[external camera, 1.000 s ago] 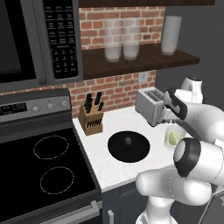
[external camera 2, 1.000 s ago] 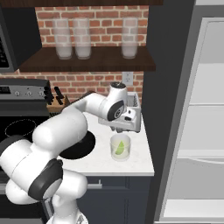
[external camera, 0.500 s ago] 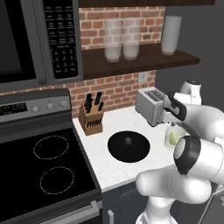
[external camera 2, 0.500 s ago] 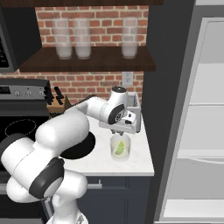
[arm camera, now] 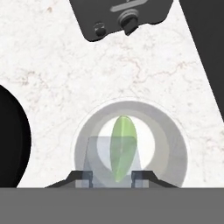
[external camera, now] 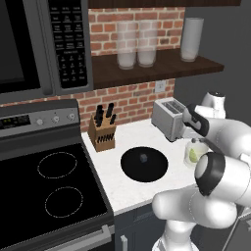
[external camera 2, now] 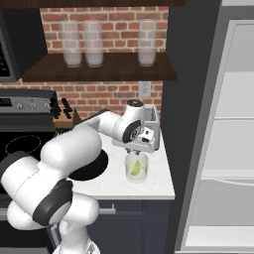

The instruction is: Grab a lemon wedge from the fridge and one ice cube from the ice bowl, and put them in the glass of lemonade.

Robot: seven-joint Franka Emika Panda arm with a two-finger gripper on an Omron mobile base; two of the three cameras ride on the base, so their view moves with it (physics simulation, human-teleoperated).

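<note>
Gripper (arm camera: 111, 176) hangs straight over the glass of lemonade (arm camera: 131, 144), and you can see why from the hand view: the jaws stand narrowly apart, pinching a translucent ice cube (arm camera: 111, 153) between the fingertips (arm camera: 86, 176), directly above the tumbler's mouth so a release would drop it in. The lemon wedge (arm camera: 121, 146) already lies inside the glass, a green sliver running from 12 to 6 o'clock across the liquid — so that half of the job looks done.

From the left base view, the ice bowl (external camera: 144, 164) sits on the counter at about 9 o'clock from the glass, one cube (external camera: 143, 158) left in it. The toaster (external camera: 169, 117) stands just behind, at 12 o'clock. The fridge (external camera 2: 218, 124) stands open on the right in the right base view.

Against the earlier frames, the hand has come down closer to the rim; the grip looks unchanged.
</note>
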